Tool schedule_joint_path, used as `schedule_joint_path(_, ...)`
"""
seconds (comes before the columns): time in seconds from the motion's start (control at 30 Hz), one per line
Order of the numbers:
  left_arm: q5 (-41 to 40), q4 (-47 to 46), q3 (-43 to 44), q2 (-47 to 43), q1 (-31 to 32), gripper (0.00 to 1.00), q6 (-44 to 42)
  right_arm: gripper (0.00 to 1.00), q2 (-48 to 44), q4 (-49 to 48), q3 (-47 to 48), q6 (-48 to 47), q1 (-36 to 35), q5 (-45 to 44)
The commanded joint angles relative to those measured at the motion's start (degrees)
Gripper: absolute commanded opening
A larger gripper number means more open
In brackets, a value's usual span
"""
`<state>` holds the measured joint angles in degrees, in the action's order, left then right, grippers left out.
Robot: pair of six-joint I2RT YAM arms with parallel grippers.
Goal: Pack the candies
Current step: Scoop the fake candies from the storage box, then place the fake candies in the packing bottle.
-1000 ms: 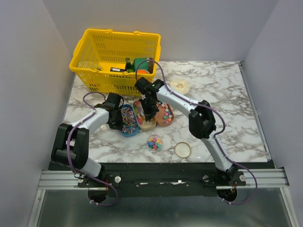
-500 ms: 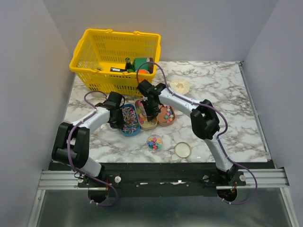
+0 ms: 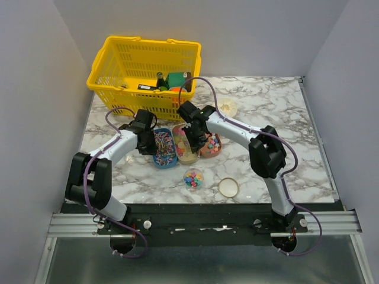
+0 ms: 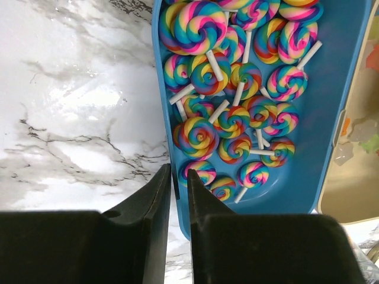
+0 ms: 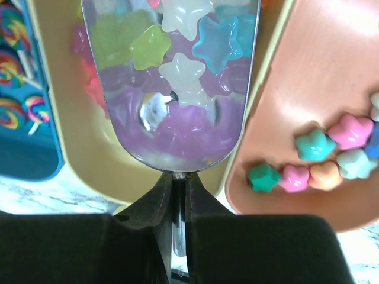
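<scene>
Star-shaped candies (image 5: pixel 177 71) in pale blue, green and white lie in a metal scoop (image 5: pixel 172 127). My right gripper (image 5: pixel 179 177) is shut on the scoop's handle and holds it over the beige oval tray (image 5: pixel 65 136). More star candies (image 5: pixel 320 160) lie in the salmon tray (image 5: pixel 308 77) to its right. My left gripper (image 4: pixel 179 173) is slightly open at the edge of the blue tray (image 4: pixel 331 89), which is full of swirl lollipops (image 4: pixel 195 26). In the top view the left gripper (image 3: pixel 149 142) is at the blue tray (image 3: pixel 164 161) and the right gripper (image 3: pixel 195 142) is over the beige tray (image 3: pixel 185 157).
A small round container (image 3: pixel 193 178) with mixed candies stands in front of the trays, with its round lid (image 3: pixel 228 187) to its right. A yellow basket (image 3: pixel 127 62) with goods is behind the trays. A pale crumpled item (image 3: pixel 226 107) lies at the back.
My right gripper with the scoop has shifted a little to the right over the trays. The left gripper has stayed at the blue tray.
</scene>
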<state>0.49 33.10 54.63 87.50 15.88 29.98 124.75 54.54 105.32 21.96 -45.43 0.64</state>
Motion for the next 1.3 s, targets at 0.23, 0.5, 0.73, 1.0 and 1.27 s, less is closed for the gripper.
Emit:
schedule_joint_path(0.23,0.7,-0.6,-0.6,-3.7,0.4,0.41,-0.2,0.01,-11.5,-2.9,-6.1,-1.0,-2.6,-2.8)
schedule_joint_path(0.5,2.0,-0.3,0.7,-9.8,0.4,0.68,-1.1,0.01,-21.6,-0.5,-13.9,0.7,-5.5,-2.4)
schedule_joint_path(0.73,5.0,-1.9,0.0,-16.0,0.4,0.83,-4.0,0.01,-28.2,4.7,-18.7,3.0,-10.3,1.3)
schedule_joint_path(1.0,4.1,-8.5,-6.8,-19.9,0.4,0.87,-4.9,0.01,-33.9,8.6,-25.1,8.0,-12.3,15.5)
schedule_joint_path(1.27,3.9,-13.8,-11.4,-24.2,0.4,0.89,-4.0,0.01,-35.5,8.7,-29.5,10.3,-12.4,25.6)
